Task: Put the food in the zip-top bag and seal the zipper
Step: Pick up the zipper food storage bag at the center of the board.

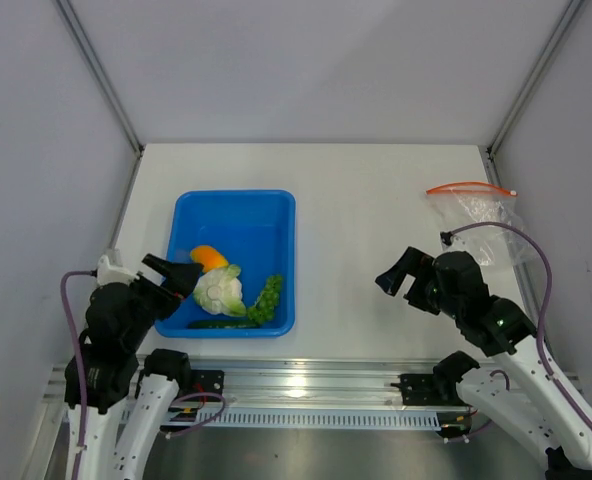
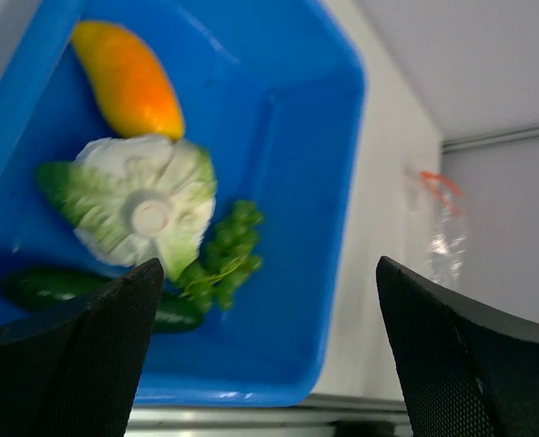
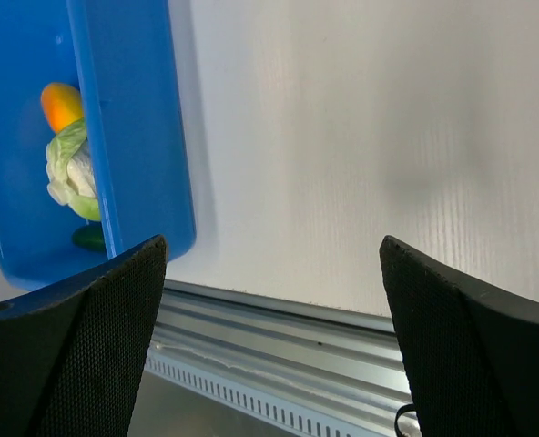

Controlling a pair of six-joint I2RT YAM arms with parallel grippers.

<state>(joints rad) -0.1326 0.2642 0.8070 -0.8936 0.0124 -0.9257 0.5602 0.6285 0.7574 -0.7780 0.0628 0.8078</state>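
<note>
The food lies in the blue tray (image 1: 231, 205): an orange-yellow fruit (image 1: 209, 257), a white-and-green cabbage head (image 1: 220, 290), a green grape bunch (image 1: 267, 299) and a dark green cucumber (image 1: 221, 323). The left wrist view shows the fruit (image 2: 131, 80), cabbage (image 2: 137, 211), grapes (image 2: 226, 250) and cucumber (image 2: 51, 285). The clear zip-top bag (image 1: 484, 222) with its orange-red zipper (image 1: 469, 187) lies at the far right. My left gripper (image 1: 181, 275) is open and empty at the tray's left edge. My right gripper (image 1: 401, 278) is open and empty over bare table, left of the bag.
The table's near edge has a metal rail (image 1: 306, 385). White walls close in the left, right and back. The tray's right wall (image 3: 128, 118) shows in the right wrist view.
</note>
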